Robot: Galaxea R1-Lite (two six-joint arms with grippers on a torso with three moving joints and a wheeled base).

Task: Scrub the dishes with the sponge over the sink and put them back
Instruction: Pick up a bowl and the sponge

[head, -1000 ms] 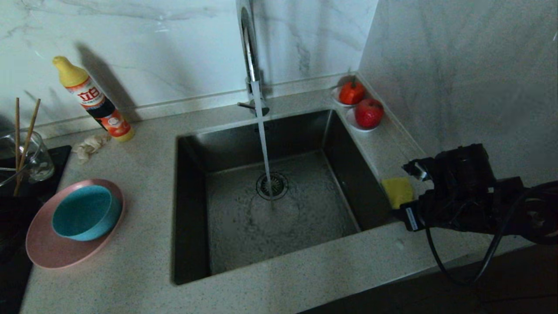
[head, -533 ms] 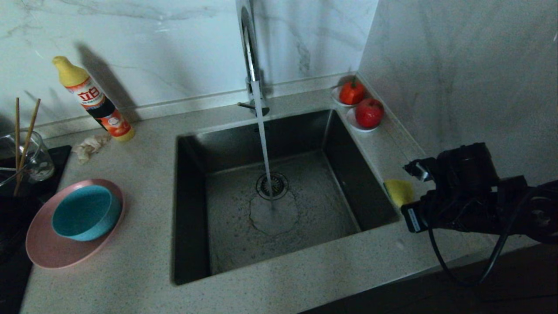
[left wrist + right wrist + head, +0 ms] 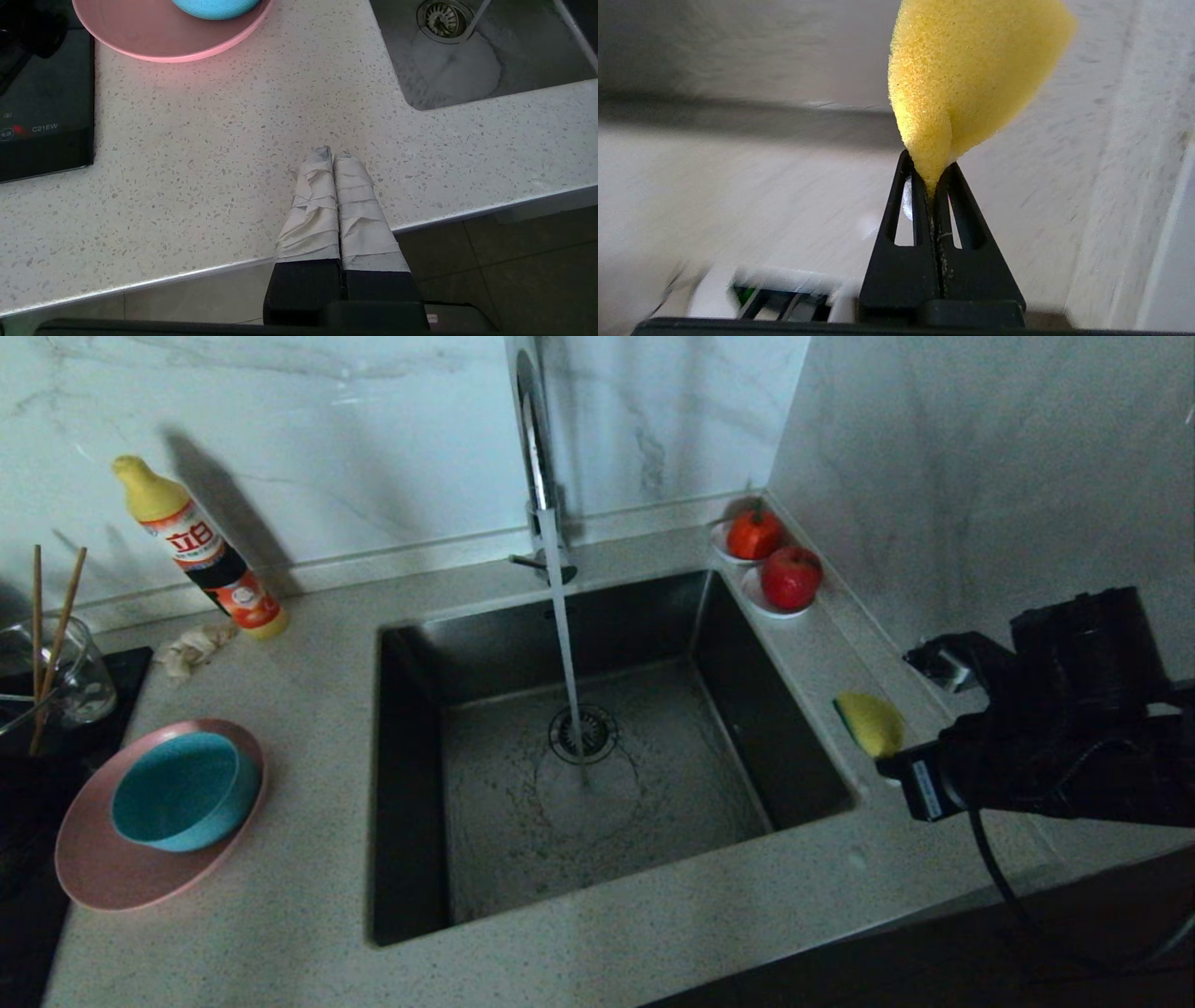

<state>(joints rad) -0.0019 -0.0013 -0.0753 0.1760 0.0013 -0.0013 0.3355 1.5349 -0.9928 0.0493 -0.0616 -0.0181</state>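
Sponge (image 3: 971, 70) is pinched by one thin edge in the right end effector (image 3: 932, 186), whose black fingers are squeezed fully together on the soft yellow foam so that it folds and fans out beyond the tips; in the head view the sponge (image 3: 870, 723) hangs just beside the sink's right rim, above the speckled surface (image 3: 280, 915). That shallow bite on squashy, porous material looks like the main risk: scrubbing pressure could pull the foam out of the grip, and soaking it under the running water (image 3: 565, 644) would make it heavier and slicker. The left end effector (image 3: 334, 158), its cloth-wrapped fingers pressed shut on nothing, is parked over the front edge of the surface. The pink plate (image 3: 103, 877) is wide, shallow and smooth, with the teal bowl (image 3: 182, 789) sitting in it; lifting the plate with the bowl aboard could send the bowl sliding. The thin wooden chopsticks (image 3: 58, 625) stand in a glass cup (image 3: 79, 677) and may be fiddly to pinch. The sink (image 3: 411, 784) is deep brushed steel with a wet floor, where a dropped dish would clatter
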